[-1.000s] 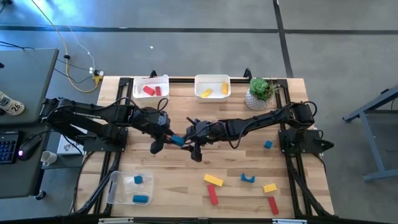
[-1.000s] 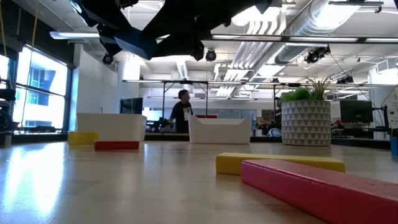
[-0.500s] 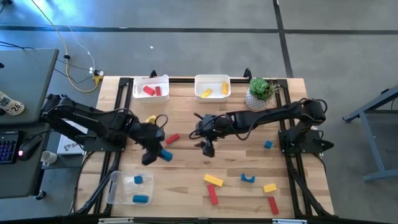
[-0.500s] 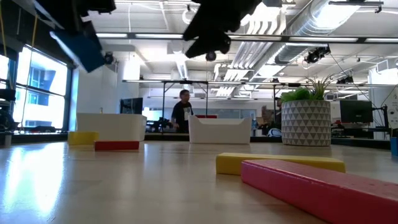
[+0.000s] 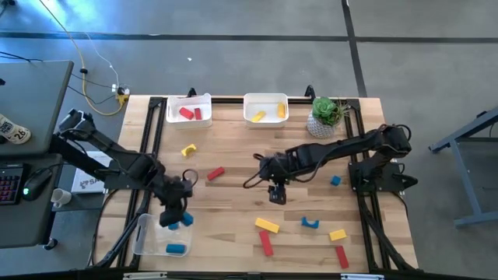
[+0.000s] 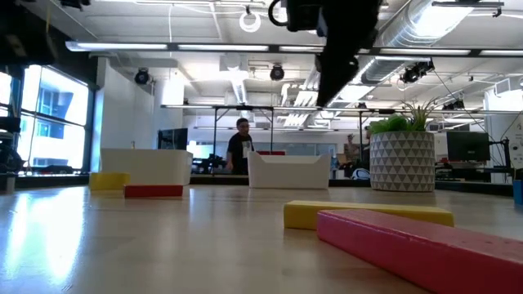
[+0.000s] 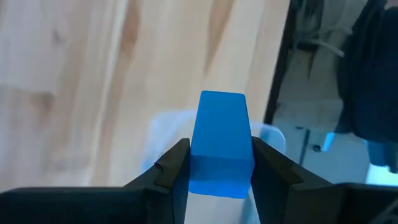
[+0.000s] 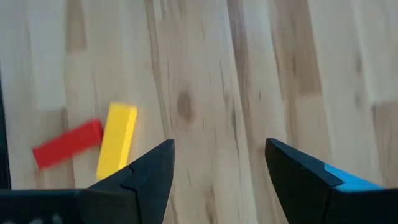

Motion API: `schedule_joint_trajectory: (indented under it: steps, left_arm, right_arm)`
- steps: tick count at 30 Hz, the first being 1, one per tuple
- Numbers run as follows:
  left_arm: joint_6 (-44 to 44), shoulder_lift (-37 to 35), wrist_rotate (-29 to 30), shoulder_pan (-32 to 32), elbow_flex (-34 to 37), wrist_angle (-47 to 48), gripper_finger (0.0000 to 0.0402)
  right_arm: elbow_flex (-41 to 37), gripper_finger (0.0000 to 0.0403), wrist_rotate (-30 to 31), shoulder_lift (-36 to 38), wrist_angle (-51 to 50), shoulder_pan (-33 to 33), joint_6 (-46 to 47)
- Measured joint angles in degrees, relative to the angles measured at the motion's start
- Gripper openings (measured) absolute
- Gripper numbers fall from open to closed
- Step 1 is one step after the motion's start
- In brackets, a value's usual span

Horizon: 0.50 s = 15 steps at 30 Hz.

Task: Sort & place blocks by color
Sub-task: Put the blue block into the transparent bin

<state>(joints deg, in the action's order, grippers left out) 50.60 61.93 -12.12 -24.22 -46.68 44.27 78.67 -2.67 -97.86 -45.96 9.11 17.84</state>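
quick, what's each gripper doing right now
Left gripper: shut on a blue block, above the clear bin.
Right gripper: open, empty.

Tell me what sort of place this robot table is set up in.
Most likely an open-plan lab or office workspace. The low view shows exposed ceiling ducts with strip lights, monitors on desks, and a person standing far behind the wooden table. The high view shows a bare concrete floor with loose cables.

We see bare wood under the right gripper (image 5: pixel 277 194), fingers spread; a yellow bar (image 5: pixel 267 225) lies near. The left gripper (image 5: pixel 173 218) crowds the clear bin's rim (image 5: pixel 141 233).
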Motion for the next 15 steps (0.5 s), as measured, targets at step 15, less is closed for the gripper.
schedule_joint_trajectory:
  steps: [15]
  left_arm:
    - [16.8,0.0,0.6,-12.2,0.0,3.1,0.0112]
  right_arm:
    - [0.0,0.0236,-0.9,0.0,-15.6,9.6,13.5]
